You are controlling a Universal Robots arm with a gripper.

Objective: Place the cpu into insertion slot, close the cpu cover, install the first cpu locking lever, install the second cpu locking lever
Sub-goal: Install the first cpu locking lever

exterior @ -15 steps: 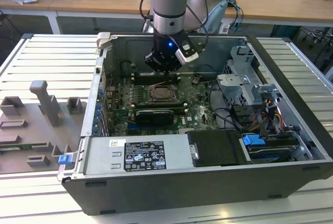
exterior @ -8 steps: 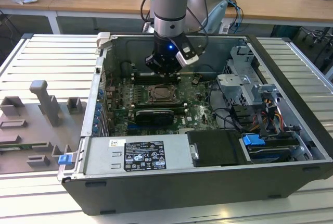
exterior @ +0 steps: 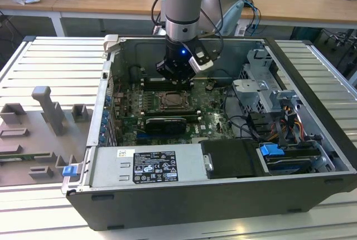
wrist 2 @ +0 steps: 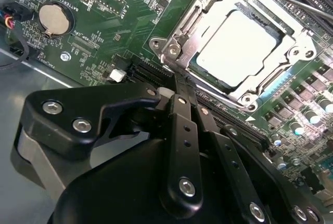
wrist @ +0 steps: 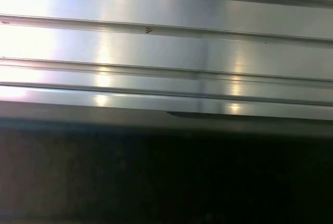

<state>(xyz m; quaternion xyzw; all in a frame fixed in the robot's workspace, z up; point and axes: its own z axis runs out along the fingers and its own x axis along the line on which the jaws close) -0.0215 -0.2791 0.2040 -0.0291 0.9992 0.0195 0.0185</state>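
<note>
No text legible. Black-and-white label [exterior: 153, 166] on power supply casing [exterior: 189, 164]: print and logos too small to read. White silkscreen markings on green motherboard [wrist 2: 130, 21] in second wrist view: blurred, unreadable.

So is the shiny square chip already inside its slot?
Yes, it's in. In the second wrist view the cpu lies flat inside the insertion slot, with the silver cpu cover framing its edges.

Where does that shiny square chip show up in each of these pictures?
Exterior view: the cpu sits mid-board, just below the end effector.
Second wrist view: it lies inside the cpu cover, beyond the end effector.
First wrist view: ribbed metal.
Shared landmark: the green motherboard.
</note>
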